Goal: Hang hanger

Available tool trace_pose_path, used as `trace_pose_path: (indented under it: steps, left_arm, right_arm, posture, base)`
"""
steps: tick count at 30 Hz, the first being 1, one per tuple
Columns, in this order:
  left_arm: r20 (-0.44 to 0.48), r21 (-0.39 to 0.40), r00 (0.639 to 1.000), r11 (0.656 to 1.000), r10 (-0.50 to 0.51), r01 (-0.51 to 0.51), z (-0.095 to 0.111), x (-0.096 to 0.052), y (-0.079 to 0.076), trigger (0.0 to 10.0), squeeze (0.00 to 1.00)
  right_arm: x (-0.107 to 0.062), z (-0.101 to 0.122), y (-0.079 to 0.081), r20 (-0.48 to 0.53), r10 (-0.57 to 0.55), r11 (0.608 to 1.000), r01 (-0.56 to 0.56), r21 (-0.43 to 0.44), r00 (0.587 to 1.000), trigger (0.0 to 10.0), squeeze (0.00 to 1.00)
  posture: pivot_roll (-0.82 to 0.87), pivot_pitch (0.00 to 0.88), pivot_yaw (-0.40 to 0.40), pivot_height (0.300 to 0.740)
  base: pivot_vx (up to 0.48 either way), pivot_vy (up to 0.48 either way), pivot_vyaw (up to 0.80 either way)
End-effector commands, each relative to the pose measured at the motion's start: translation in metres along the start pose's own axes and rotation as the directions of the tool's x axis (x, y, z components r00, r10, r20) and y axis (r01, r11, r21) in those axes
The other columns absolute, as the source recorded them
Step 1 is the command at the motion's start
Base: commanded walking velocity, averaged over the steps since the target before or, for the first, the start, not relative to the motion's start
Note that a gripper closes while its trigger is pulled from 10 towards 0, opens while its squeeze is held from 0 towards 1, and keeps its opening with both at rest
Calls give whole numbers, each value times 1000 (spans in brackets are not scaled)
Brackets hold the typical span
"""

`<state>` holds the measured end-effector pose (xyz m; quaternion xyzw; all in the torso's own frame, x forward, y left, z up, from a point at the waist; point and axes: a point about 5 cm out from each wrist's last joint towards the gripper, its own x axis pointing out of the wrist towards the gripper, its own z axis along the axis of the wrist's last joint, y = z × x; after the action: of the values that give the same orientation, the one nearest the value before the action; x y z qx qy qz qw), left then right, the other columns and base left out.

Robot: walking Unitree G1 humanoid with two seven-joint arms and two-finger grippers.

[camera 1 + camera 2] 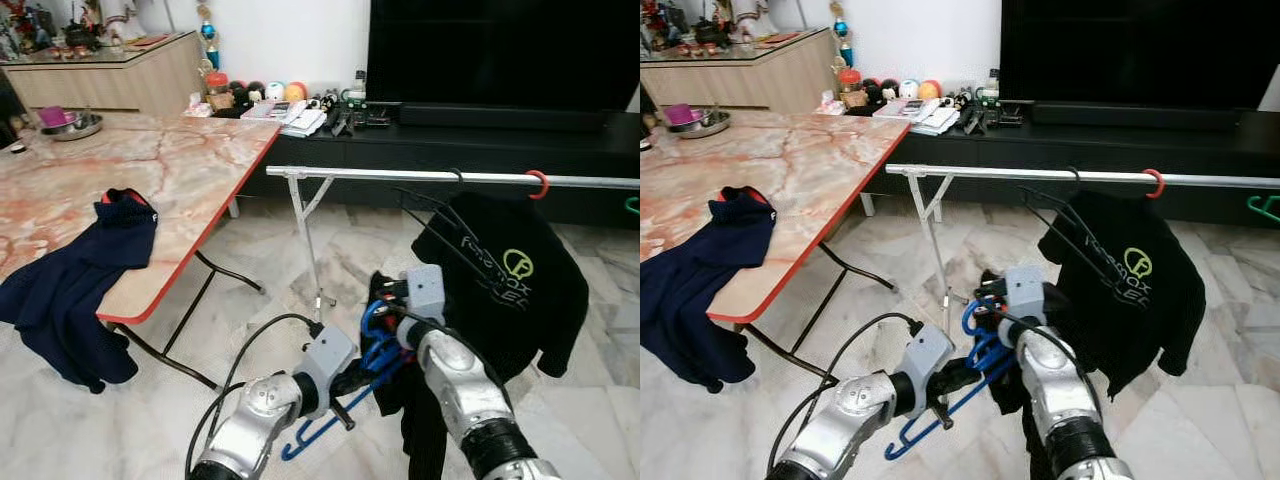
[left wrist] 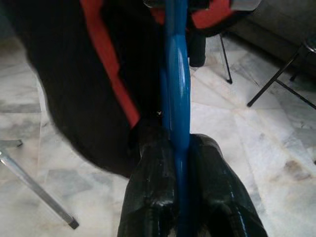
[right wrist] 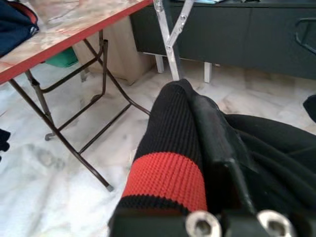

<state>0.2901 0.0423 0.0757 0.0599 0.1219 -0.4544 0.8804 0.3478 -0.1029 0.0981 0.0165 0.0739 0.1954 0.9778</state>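
I've got the left hand (image 1: 352, 383) pinched on the blue hanger (image 1: 375, 350) below the rail (image 1: 400, 174), right hand (image 3: 197, 148) clamped on the black-and-red garment (image 3: 168, 173) — hanger's stiff, light, slick — I'd hold near the hook.

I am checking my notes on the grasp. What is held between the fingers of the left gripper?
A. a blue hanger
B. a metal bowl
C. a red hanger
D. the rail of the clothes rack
A: the left wrist view shows the left gripper shut on the blue hanger.
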Motion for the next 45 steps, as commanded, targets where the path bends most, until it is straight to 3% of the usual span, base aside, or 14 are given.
trace_pose_path:
  steps: [1,7,8,11,16,20,24,26,28,30,33,39,42,45]
  left_arm:
    - [31,-2,999,1000,-19,19,7,6,-7,10000,0]
    - [28,-4,998,999,53,-52,6,5,2,10000,0]
    - [34,-6,996,997,77,-77,7,2,6,10000,0]
    - [45,-12,992,993,116,-116,8,-1,12,10000,0]
    - [39,-12,990,991,133,-133,6,-4,15,10000,0]
    - [34,-14,995,996,89,-89,5,-4,11,10000,0]
    - [37,-18,998,999,51,-50,4,-2,5,10000,0]
    - [43,-26,998,999,45,-44,6,0,3,10000,0]
    - [49,-33,998,998,46,-44,7,2,2,10000,0]
    - [56,-42,997,998,48,-46,8,3,2,10000,0]
    - [76,-66,995,996,65,-60,10,3,4,10000,0]
    - [91,-97,989,990,115,-106,9,-2,11,10000,0]
    - [97,-95,985,987,140,-131,10,-3,15,10000,0]
    - [104,-100,984,986,146,-135,11,-3,16,10000,0]
  right_arm:
    - [2,10,12,44,71,997,-71,-7,997,10000,0]
    - [-3,-2,-12,-31,-79,997,79,-10,996,10000,0]
    - [-6,-7,-28,-69,-188,982,186,-33,980,10000,0]
    - [-12,-8,-48,-83,-323,946,318,-68,943,10000,0]
    - [-17,-6,-63,-83,-409,912,408,-36,909,10000,0]
    - [-13,-4,-56,-72,-371,929,370,-15,926,10000,0]
    - [-3,5,-16,5,-69,997,69,-36,998,10000,0]
    - [-3,12,12,48,145,989,-145,-1,988,10000,0]
    - [-4,12,18,43,185,982,-186,13,982,10000,0]
    - [-4,9,16,14,175,984,-175,-11,984,10000,0]
    - [-4,-4,-7,-62,16,999,-19,-36,998,10000,0]
    - [-15,-4,-48,-98,-257,966,254,-48,961,10000,0]
    - [-16,-3,-55,-93,-301,954,297,-45,949,10000,0]
    - [-12,-4,-44,-99,-209,978,210,0,973,10000,0]
  posture:
    - [75,0,-3,740]
    - [74,0,-6,740]
    - [78,0,-7,740]
    - [79,0,-9,740]
    - [78,0,-9,740]
    - [79,0,-9,740]
    - [75,0,-4,740]
    - [74,0,-4,740]
    - [73,0,-5,740]
    - [72,0,-5,740]
    - [77,0,-7,740]
    - [73,0,-8,740]
    - [73,0,-8,740]
    - [72,0,-9,740]
  base:
    - [0,0,0]
    - [0,0,0]
    - [0,0,0]
    - [0,0,0]
    - [0,0,0]
    - [0,0,0]
    - [0,0,0]
    - [0,0,0]
    - [0,0,0]
    - [0,0,0]
    - [0,0,0]
    - [0,0,0]
    - [0,0,0]
    - [0,0,0]
